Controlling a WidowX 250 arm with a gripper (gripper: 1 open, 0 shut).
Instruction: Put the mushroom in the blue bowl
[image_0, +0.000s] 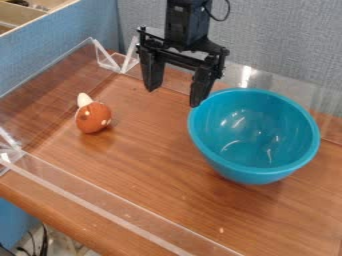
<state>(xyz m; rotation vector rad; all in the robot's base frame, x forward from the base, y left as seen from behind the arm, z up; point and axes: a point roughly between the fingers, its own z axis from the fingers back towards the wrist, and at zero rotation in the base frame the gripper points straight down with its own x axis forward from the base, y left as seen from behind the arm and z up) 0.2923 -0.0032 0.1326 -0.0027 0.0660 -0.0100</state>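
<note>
Orange mushroom (92, 117), one; blue bowl (254, 136), one.

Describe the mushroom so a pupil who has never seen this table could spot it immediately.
Find the big round blue bowl on the wooden table. Across the table, near the clear strip's left end, sits the mushroom. Unlike the wide, hollow bowl, it is tiny, with an orange-brown cap and pale stem.

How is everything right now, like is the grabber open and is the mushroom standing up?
Gripper: open, holding nothing.
Mushroom: lying on its side, not in the bowl.
Blue bowl: upright, no mushroom inside.
</note>
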